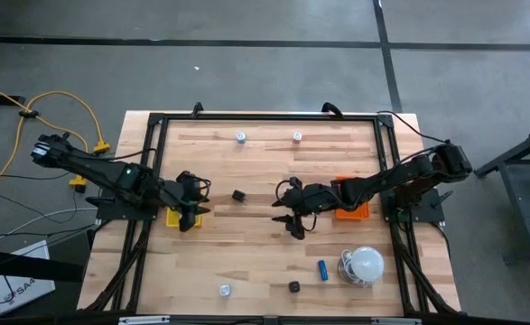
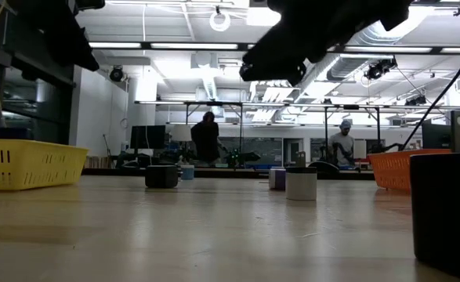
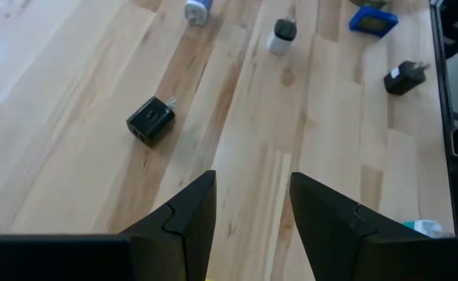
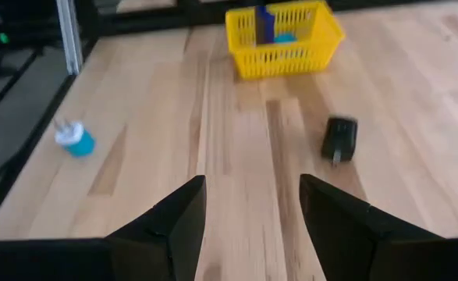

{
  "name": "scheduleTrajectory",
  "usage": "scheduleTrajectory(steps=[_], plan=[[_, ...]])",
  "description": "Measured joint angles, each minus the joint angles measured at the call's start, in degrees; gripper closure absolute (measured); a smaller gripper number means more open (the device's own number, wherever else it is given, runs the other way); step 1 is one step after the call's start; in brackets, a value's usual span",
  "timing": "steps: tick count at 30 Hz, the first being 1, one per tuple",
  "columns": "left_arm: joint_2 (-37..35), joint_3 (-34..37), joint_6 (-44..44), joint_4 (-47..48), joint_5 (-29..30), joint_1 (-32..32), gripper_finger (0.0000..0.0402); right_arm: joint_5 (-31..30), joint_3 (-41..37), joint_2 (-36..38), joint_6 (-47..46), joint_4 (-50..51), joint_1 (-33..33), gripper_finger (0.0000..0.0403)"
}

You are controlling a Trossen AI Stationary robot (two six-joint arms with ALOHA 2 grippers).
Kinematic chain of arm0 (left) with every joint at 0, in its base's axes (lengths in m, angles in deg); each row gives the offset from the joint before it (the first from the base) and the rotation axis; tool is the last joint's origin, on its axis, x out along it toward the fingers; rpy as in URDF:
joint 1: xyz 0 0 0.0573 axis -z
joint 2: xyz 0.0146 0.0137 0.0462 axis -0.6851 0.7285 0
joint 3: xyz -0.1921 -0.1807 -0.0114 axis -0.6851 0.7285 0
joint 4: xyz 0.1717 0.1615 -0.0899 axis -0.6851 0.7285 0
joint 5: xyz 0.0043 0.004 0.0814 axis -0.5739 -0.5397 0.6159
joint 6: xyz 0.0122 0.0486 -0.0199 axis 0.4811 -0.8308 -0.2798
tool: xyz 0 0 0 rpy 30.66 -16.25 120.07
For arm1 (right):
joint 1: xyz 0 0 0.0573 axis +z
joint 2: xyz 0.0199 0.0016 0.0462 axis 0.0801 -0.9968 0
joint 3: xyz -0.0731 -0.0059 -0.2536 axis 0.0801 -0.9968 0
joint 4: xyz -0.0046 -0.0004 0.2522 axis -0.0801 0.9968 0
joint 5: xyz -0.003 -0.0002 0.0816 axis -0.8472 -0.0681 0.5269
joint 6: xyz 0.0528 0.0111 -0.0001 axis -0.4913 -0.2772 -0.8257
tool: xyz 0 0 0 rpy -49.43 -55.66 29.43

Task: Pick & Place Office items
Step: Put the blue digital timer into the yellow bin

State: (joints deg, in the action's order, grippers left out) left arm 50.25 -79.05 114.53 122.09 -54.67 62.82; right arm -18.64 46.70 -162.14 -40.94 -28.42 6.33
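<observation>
My left gripper (image 1: 201,191) (image 3: 252,183) hangs open above the table, just past the yellow tray (image 1: 176,218), with nothing between its fingers. A small black block (image 1: 238,194) (image 3: 150,121) lies flat on the wood ahead of it. My right gripper (image 1: 284,209) (image 4: 252,187) stands open over the table's middle, beside the orange tray (image 1: 353,209), and holds nothing. It faces the same black block (image 4: 339,136) and the yellow tray (image 4: 283,35), which has a blue stick (image 4: 264,23) in it. Other office items lie scattered on the table.
Two white-silver round bits (image 1: 241,137) (image 1: 297,137) lie near the far edge and one (image 1: 224,289) near the front. A blue stick (image 1: 322,269) and a black block (image 1: 293,286) lie beside a white dome with a cable (image 1: 366,264). The small black block lies between the grippers.
</observation>
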Motion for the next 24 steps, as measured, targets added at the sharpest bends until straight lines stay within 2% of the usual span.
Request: scheduleTrajectory(steps=[3,9,16,24], plan=[[0.59,0.0,0.14,-0.05,0.0,0.87,0.0243,0.84,-0.02,1.15,0.02,5.15,0.15,0.021],[1.61,0.0,0.49,-0.09,0.02,1.22,0.0243,-1.54,1.55,5.63,-3.65,19.46,0.81,0.021],[1.59,0.0,0.93,-1.43,0.04,1.22,0.0243,-2.36,11.34,6.92,-5.49,37.43,2.66,0.021],[1.59,0.0,0.93,-3.5,0.07,1.22,0.0243,-1.91,19.64,6.98,-11.75,45.58,2.85,0.021]])
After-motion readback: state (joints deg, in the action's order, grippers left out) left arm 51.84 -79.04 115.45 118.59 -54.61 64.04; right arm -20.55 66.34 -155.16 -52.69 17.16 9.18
